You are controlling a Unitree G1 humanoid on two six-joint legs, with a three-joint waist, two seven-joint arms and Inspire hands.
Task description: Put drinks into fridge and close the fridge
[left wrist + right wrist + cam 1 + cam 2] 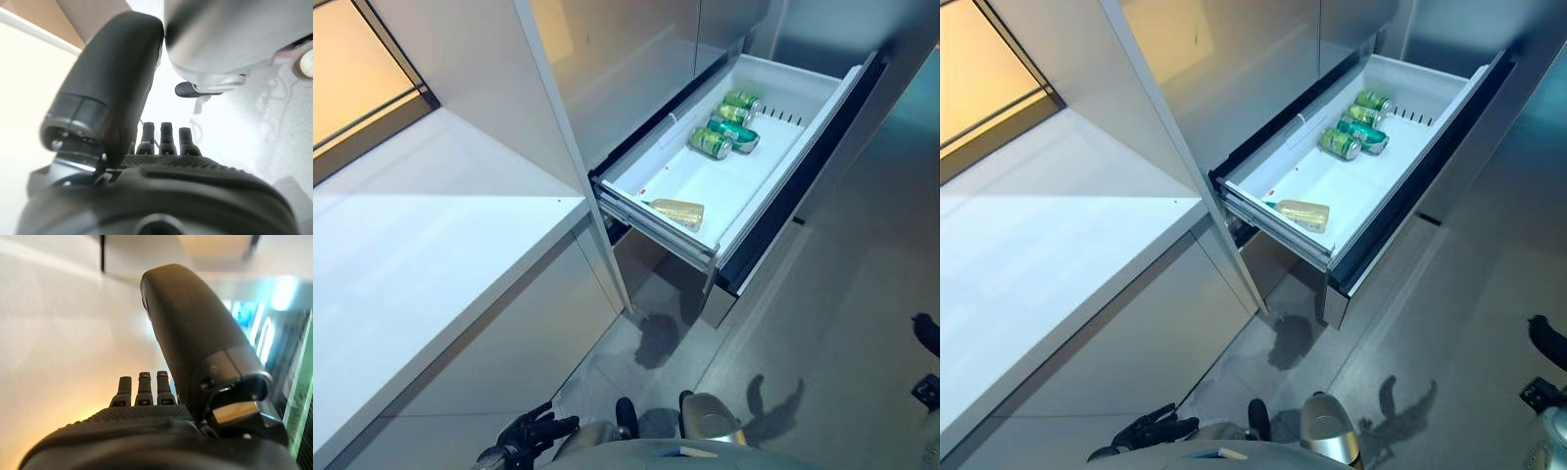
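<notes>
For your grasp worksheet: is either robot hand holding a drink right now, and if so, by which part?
Nothing is held. The left robot hand and right robot hand both hang empty with straight fingers; the cans and the bottle lie in the open fridge drawer.

White counter (431, 255) left of cabinet panel (548, 127); grey floor (842, 323).

From my left wrist camera, the left hand (161, 196) fills the lower frame, its dark thumb (107, 93) standing up large and close. I see its fingers (166, 139) reaching straight out in a row, holding nothing. Pale grey floor (254, 127) lies beyond them.
</notes>
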